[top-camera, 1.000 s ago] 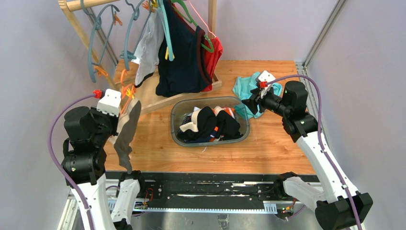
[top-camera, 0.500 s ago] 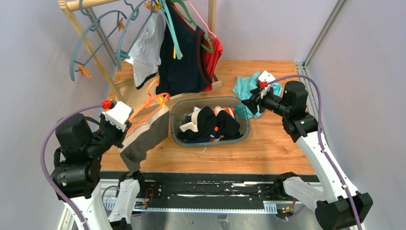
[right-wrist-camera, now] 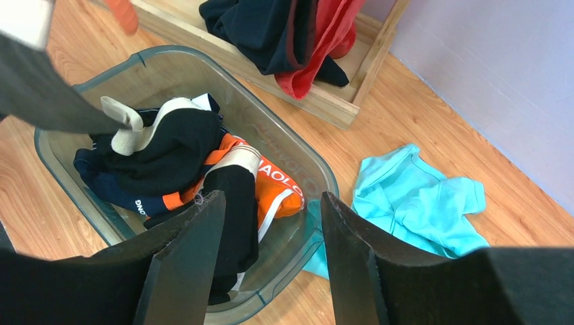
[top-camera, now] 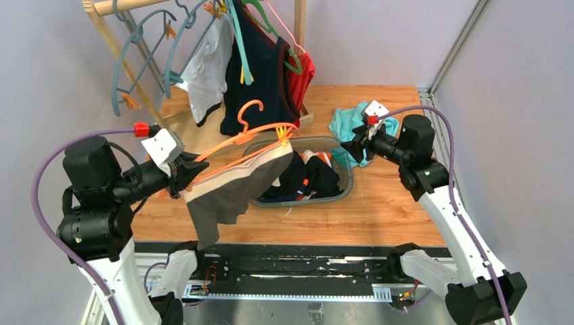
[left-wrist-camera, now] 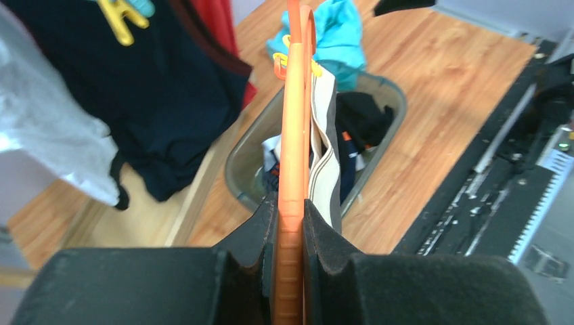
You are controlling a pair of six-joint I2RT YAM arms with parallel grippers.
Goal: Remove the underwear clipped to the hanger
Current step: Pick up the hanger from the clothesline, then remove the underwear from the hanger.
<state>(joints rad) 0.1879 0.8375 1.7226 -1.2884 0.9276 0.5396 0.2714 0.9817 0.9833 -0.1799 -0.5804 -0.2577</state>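
The left pincer is clamped tight on one end of the orange hanger, holding it in the air over the near-left part of the bench. The hanger reaches right to the bin at the bench's middle. The grey-brown briefs, beige at the waistband, hang from the hanger, with a yellow clip at its far end above the bin's left end. They droop toward the near edge.

The right pincer hovers over the bin's right end with its jaws wide apart, holding nothing. A pile of underwear lies in the bin. A teal cloth lies just beyond, toward the far-right corner. At the far-left corner, the rack carries white briefs and a navy tank top.
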